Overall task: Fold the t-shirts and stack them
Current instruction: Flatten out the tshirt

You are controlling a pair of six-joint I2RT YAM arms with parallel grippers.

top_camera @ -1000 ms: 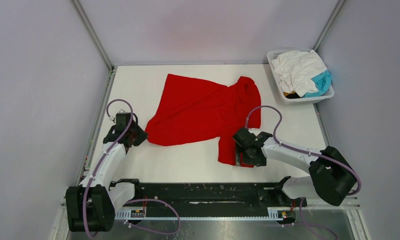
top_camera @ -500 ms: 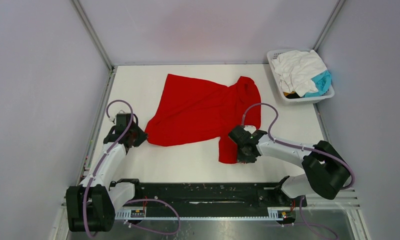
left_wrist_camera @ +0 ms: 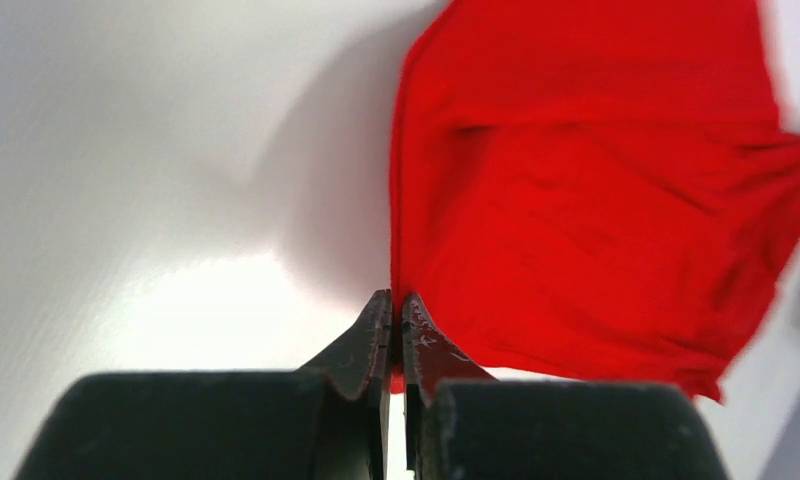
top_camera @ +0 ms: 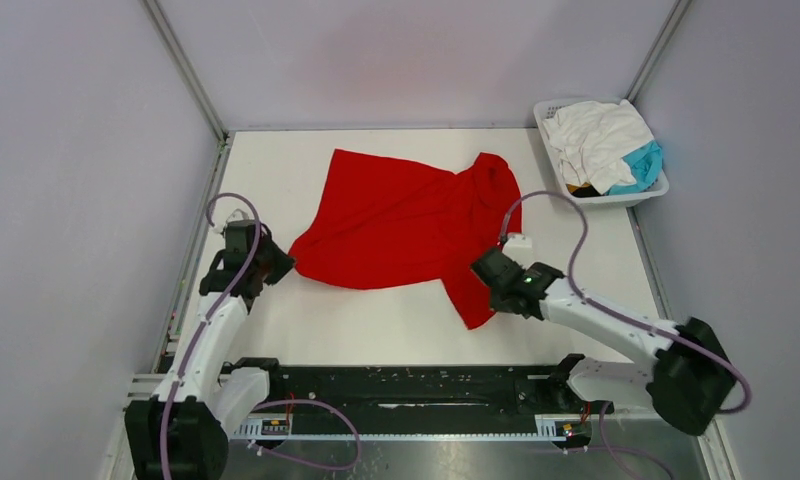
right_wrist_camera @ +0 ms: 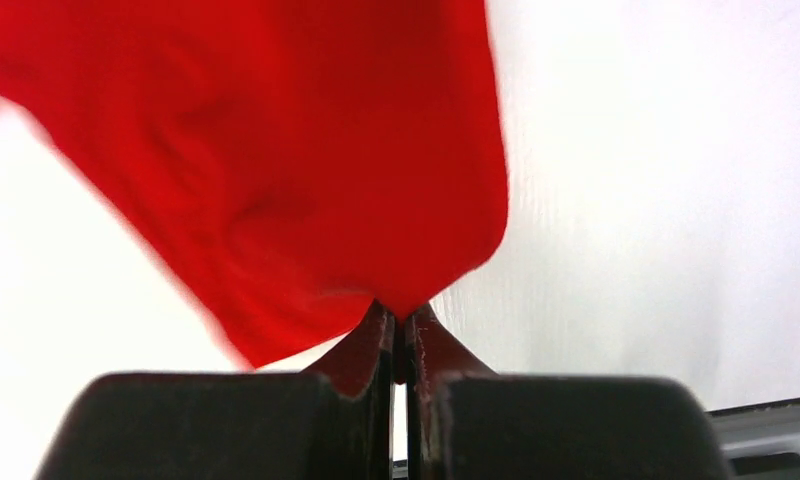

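Seen from above, the red shirt (top_camera: pixel 406 225) lies rumpled across the middle of the table (top_camera: pixel 376 335). One corner is drawn out toward the left edge, and a narrow flap hangs down toward the near edge, right of centre. The left gripper (top_camera: pixel 276 262) sits at that left corner and the right gripper (top_camera: pixel 488 272) at the flap. In the far right corner a basket (top_camera: pixel 576 195) holds a white shirt (top_camera: pixel 596 135) and a teal shirt (top_camera: pixel 644 165), heaped together. At the left wrist, the fingers are pinched together on the very edge of the red cloth (left_wrist_camera: pixel 576 200), which fans away from them in soft creases with a hemmed edge running straight out ahead. At the right wrist, the fingers are likewise clamped on a tip of the cloth (right_wrist_camera: pixel 276 130), which droops and bulges away from the pinch, blurred along its left side. I'd judge the shirt to be thin, light and quite limp. It should sag and bunch wherever it isn't held, slide easily on the smooth table, and be in little danger from a firm pinch. Corners, hems and shoulder seams look like the best places to hold it, with two grips well apart to pull it flat. I can see no brand, label or writing anywhere.
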